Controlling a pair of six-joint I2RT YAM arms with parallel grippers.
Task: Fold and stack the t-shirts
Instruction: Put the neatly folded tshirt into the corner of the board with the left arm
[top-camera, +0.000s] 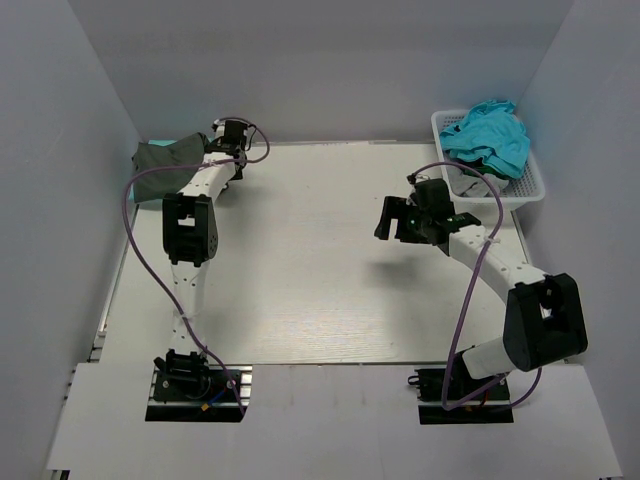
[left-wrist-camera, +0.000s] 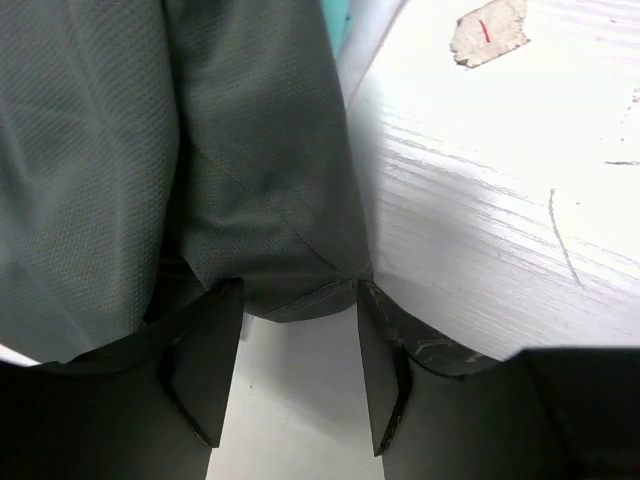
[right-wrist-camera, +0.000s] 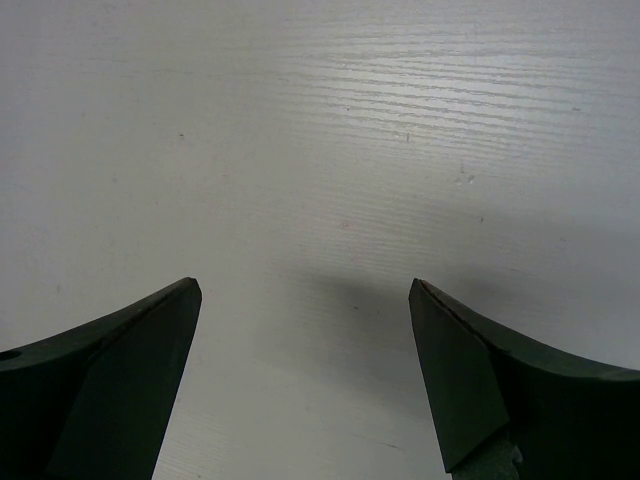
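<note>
Left claw (left-wrist-camera: 298, 300) is out at the far left corner of the table (top-camera: 300, 280), jaws partly apart. The folded edge of the dark charcoal t-shirt (left-wrist-camera: 250, 150) lies between the tips, and from my seat nothing looks pinched. That shirt lies folded on top of the stack beside the left wall. Right claw (right-wrist-camera: 305, 285) hovers spread wide over bare table, holding nothing. Turquoise t-shirts (top-camera: 490, 138) are heaped in the white basket (top-camera: 530, 192) at the far right corner.
</note>
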